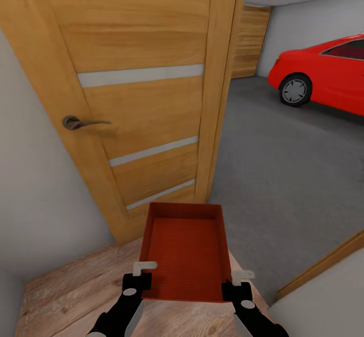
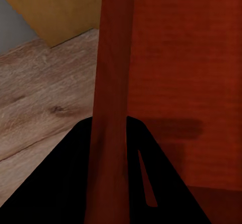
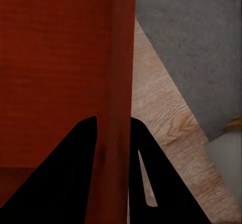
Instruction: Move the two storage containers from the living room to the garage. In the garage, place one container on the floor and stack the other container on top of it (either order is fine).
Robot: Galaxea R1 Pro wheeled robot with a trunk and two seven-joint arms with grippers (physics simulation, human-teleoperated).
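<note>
Grippers hold one orange-red storage container [image 1: 184, 248] by its near corners: the left gripper [image 1: 143, 272] is clamped on the left wall, and the right gripper [image 1: 236, 282] is clamped on the right wall. In each wrist view a thin red wall runs between two dark fingers [image 2: 65, 183], which pinch it from both sides. The bin is level, open side up, its ribbed bottom bare, carried above light wood-plank flooring [image 1: 65, 296] at a doorway. Just beyond its far end stands an open wooden door [image 1: 136, 89] with a lever handle [image 1: 76, 122] and pale stripes. Past the threshold lies the dark grey floor [image 1: 283, 165] of the garage, and farther off, to the right, a red car [image 1: 328, 74] stands near a white wall.
</note>
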